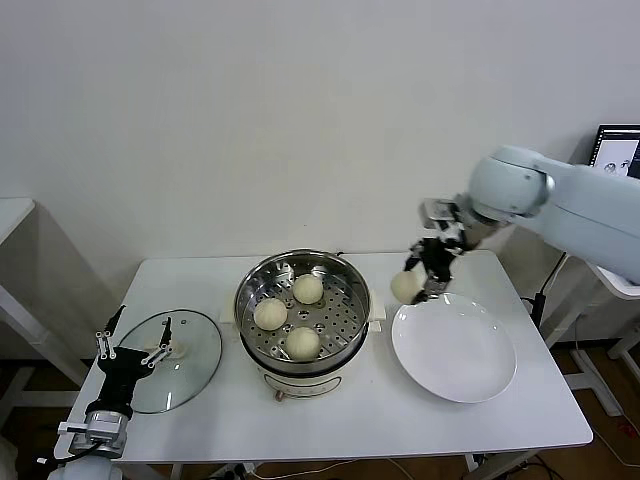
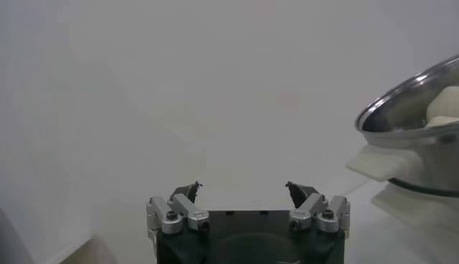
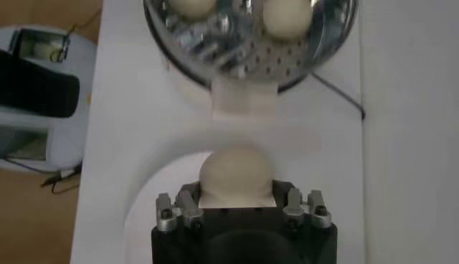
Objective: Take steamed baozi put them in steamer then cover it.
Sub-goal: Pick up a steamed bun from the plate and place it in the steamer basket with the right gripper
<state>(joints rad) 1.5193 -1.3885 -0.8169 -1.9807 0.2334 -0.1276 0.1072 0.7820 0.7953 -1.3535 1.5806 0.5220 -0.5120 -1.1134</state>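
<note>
Right gripper (image 1: 421, 283) was closed on the fourth baozi (image 1: 406, 286), carried in the air above the table (image 1: 200, 440), over the gap between the white plate (image 1: 455, 350) and the steamer (image 1: 300, 310). The right wrist view showed the bun seated between the jaws, with the steamer's side handle and rim beyond it. Three baozi already sat on the perforated tray: one toward the back (image 1: 308, 288), one toward the robot's left (image 1: 270, 313), one at the front (image 1: 302, 343). The plate was bare.

Judgement: transport step, last bun. The free patch of tray was on the steamer's right side, nearest the gripper. To do it well, clear the rim with margin, centre over that patch, lower until the bun rests on the tray, and only then release, so it neither drops nor nudges its neighbours.

Left gripper (image 1: 134, 347) was parked with jaws wide and empty, above the glass cover (image 1: 195, 365), which lay flat at the table's left end, not yet on the steamer.
</note>
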